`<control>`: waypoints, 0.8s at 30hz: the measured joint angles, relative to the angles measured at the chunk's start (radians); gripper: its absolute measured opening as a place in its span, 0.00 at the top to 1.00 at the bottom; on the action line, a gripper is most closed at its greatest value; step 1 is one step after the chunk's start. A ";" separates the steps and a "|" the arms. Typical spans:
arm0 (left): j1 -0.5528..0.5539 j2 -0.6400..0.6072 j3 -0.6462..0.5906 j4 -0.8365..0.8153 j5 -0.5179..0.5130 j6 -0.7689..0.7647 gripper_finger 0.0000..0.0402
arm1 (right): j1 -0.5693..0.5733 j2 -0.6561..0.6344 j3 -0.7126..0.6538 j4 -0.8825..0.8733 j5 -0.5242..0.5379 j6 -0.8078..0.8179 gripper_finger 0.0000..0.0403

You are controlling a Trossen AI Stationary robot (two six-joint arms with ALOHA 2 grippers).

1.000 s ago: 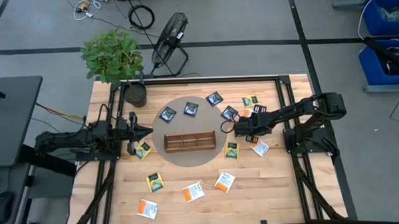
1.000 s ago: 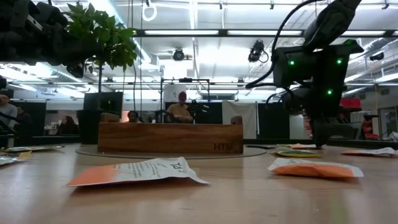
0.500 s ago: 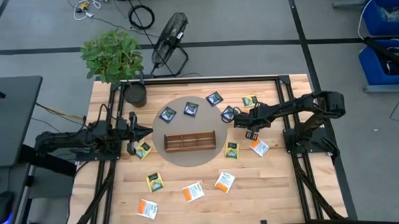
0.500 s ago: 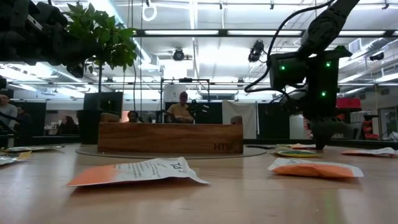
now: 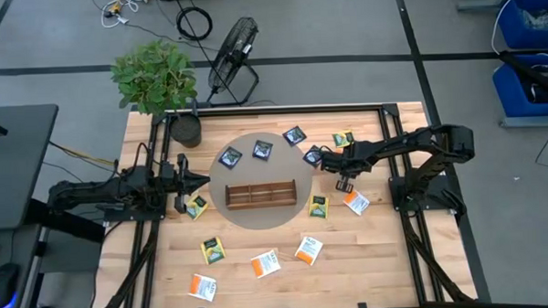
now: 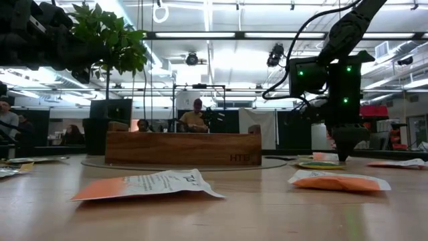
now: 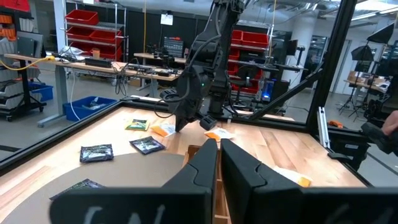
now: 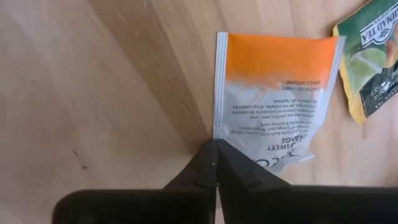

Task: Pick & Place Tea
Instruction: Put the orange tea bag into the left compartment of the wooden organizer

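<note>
right gripper (image 8: 216, 163) | was open a second ago, now pinched shut on edge of orange-and-white sachet (image 8: 273, 93) lying on the table (image 5: 259, 241) beside tray (image 5: 260, 194) | grip looks made, lift next | left gripper (image 7: 217, 158) | shut, empty, waiting left of tray | other sachets scattered

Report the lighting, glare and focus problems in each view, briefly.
Low view: bright ceiling strips wash out the background, leaving the long brown wooden tray dim and the right gripper a silhouette; the near orange-and-white tea sachet is soft. High view: even light, faint shadows. Right wrist view: sharp print on the orange-and-white sachet. Left wrist view: own dark gripper blurred.
</note>
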 joint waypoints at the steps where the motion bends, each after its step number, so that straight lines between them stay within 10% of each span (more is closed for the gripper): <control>1: 0.000 0.000 0.000 0.000 0.000 0.000 0.94 | 0.000 0.000 0.000 0.002 0.002 0.001 0.97; 24: 0.000 0.000 0.000 0.011 0.000 -0.006 0.94 | 0.215 0.003 0.119 -0.096 0.003 0.056 0.92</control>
